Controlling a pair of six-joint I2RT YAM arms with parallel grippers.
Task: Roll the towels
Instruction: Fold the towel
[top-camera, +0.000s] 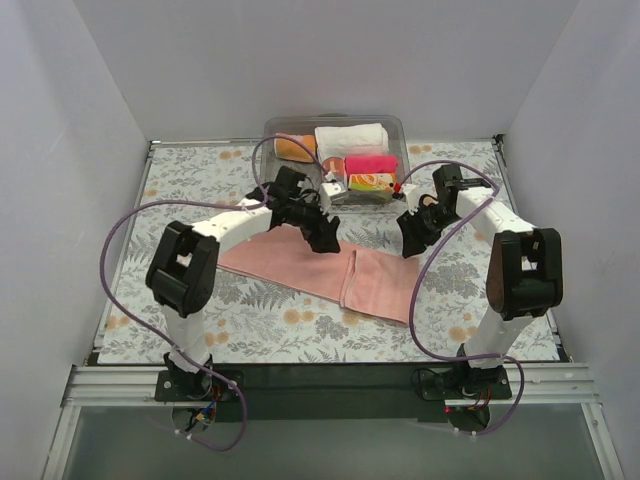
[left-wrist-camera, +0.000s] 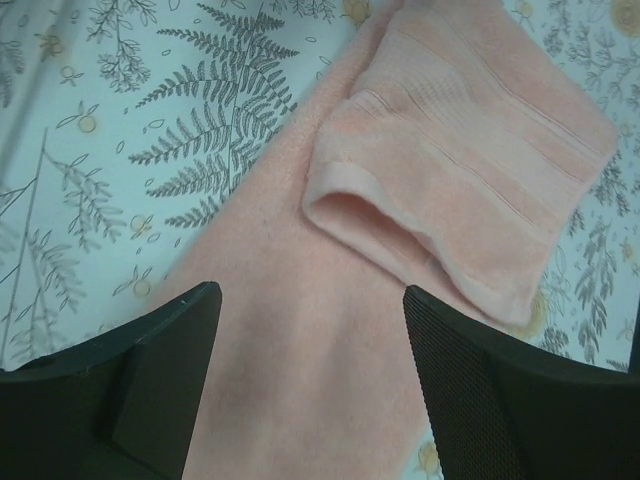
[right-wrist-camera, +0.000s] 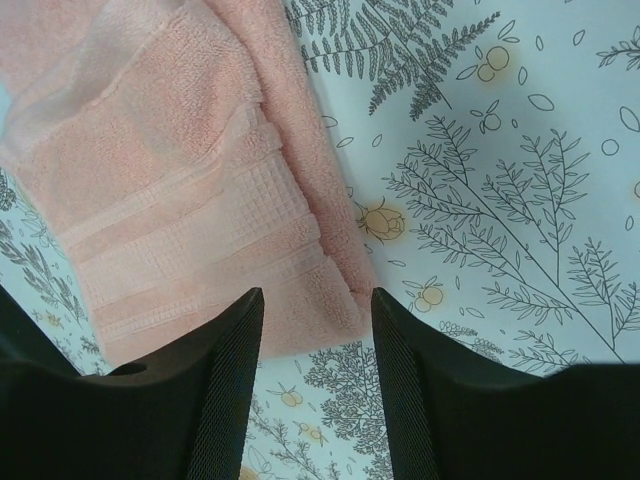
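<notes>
The salmon-pink towel (top-camera: 300, 268) lies flat on the floral table, and its right end (top-camera: 382, 285) is folded back over itself. My left gripper (top-camera: 322, 238) hovers open above the towel's middle. In the left wrist view the gripper (left-wrist-camera: 310, 300) has plain pink terry between its fingers, and the folded end (left-wrist-camera: 470, 170) lies beyond. My right gripper (top-camera: 410, 236) is open above the folded end's far corner. In the right wrist view the gripper (right-wrist-camera: 315, 300) frames that corner of the towel (right-wrist-camera: 170, 200). I see no white tag. I cannot pick out the small patterned cloth for certain.
A clear plastic bin (top-camera: 395, 125) stands at the back centre. It holds a white rolled towel (top-camera: 350, 137), a hot-pink roll (top-camera: 370, 163), an orange item (top-camera: 295, 148) and other colourful pieces. White walls enclose the floral tablecloth (top-camera: 180, 190) on three sides.
</notes>
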